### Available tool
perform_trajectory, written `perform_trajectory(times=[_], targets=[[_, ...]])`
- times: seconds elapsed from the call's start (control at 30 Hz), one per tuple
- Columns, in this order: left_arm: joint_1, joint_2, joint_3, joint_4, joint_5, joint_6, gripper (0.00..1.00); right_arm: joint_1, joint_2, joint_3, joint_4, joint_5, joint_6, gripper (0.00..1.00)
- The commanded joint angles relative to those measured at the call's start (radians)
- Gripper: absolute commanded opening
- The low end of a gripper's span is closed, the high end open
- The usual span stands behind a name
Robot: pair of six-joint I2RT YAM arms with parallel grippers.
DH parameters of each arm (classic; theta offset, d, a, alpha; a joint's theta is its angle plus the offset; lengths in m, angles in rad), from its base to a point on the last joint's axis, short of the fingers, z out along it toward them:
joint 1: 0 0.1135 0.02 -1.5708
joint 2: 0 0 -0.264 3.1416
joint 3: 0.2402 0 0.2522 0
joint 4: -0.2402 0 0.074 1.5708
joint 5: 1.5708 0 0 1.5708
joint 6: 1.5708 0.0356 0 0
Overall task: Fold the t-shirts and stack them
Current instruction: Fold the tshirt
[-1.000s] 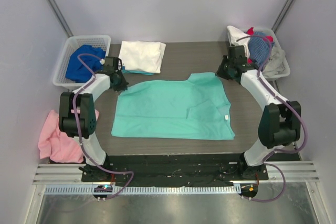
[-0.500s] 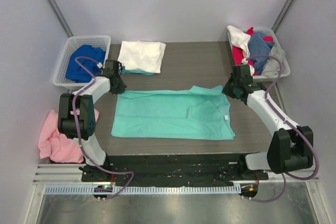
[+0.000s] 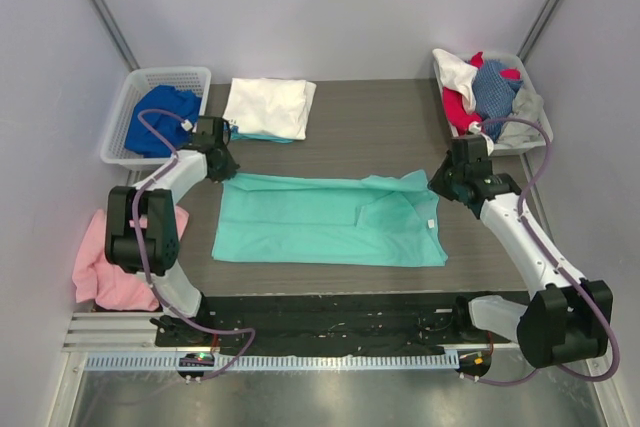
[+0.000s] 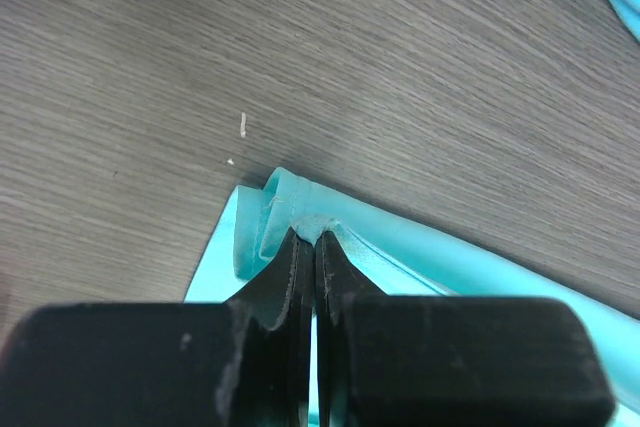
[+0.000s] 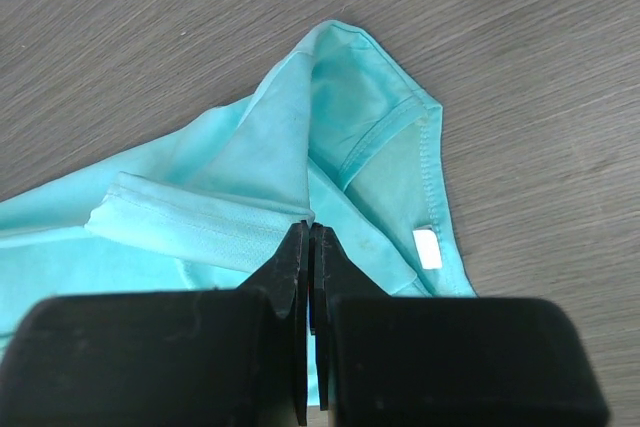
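Top external view gives the whole table [image 3: 380,127]. Far left of the left gripper [image 3: 222,163] stands a white basket [image 3: 170,74] with a royal blue t-shirt [image 3: 158,119] inside. Nearer the arm bases than these jaws, a pink cloth [image 3: 108,265] lies beside the table edge. Just beyond the left gripper and slightly to its right rests a folded white t-shirt [image 3: 268,105]. The mint-green t-shirt [image 3: 320,222] is spread flat between the two grippers, with its far edge turned over toward the bases. The right gripper [image 3: 447,179] sits at its far right corner. Beyond this gripper, to the right, a second basket [image 3: 540,137] holds a heap of tees [image 3: 480,87] in red, blue, white and grey.

From above, neither grip can be seen clearly. Left wrist view makes it plain: the jaws are pressed together, and the fingertips [image 4: 295,252] pinch a bunched roll of the mint hem, with bare wood ahead of them. Right wrist view shows the same closed jaws, biting a fold of the mint cloth. A sleeve [image 5: 370,107] with a stitched hem lies ahead of the tips, and a small white label [image 5: 427,247] lies just to their right.
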Motion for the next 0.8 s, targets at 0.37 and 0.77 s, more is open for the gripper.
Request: perform_trajectory(times=[0.37,0.77], targets=[[0.003,-0.125,-0.113,0.041,-0.028,-0.042,0.00,-0.004,-0.092,-0.066,-0.057,-0.063,0.011,0.01],[0.003,-0.177,-0.163,0.043,-0.019,-0.049,0.00,-0.004,-0.154,-0.105,-0.102,-0.069,0.020,0.01]])
